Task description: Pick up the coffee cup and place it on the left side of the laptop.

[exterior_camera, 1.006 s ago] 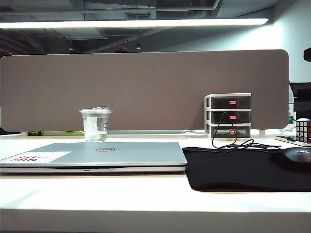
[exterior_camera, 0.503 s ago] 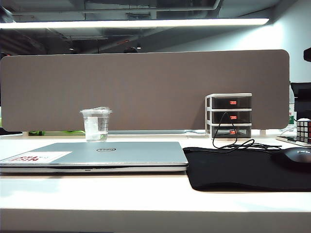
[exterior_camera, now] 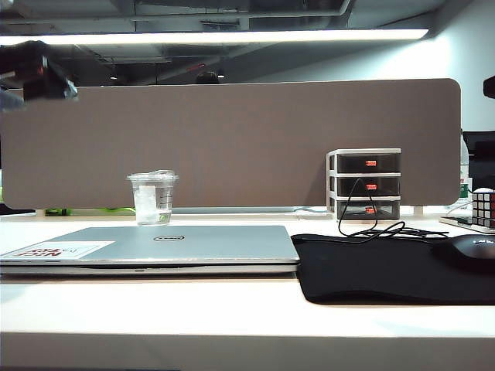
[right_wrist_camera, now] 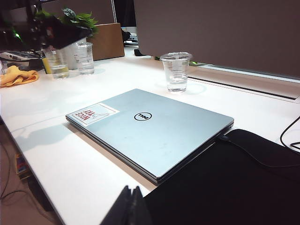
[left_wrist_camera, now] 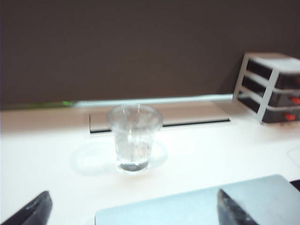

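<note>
The coffee cup [exterior_camera: 152, 197] is a small clear lidded cup standing upright on the white table behind the laptop [exterior_camera: 178, 246], a closed silver laptop with a round logo and a red-printed sticker. The left wrist view looks over the laptop's [left_wrist_camera: 197, 206] edge at the cup [left_wrist_camera: 134, 137]. My left gripper [left_wrist_camera: 133, 206] hangs open and empty, well short of the cup, and its arm [exterior_camera: 39, 73] shows blurred high at the left. My right gripper [right_wrist_camera: 132, 201] is shut and empty near the table's front edge. Past it lie the laptop [right_wrist_camera: 150, 129] and the cup [right_wrist_camera: 176, 71].
A black mouse mat [exterior_camera: 387, 267] with a mouse [exterior_camera: 472, 249] lies right of the laptop. A small drawer unit [exterior_camera: 363, 184] with a dangling cable and a puzzle cube [exterior_camera: 483, 207] stand behind it. A brown partition [exterior_camera: 232, 139] closes the back. Two glasses [right_wrist_camera: 58, 63] and a yellow cloth [right_wrist_camera: 16, 75] sit far left.
My left arm has come into the exterior view at the upper left, blurred. The cup and laptop have not moved.
</note>
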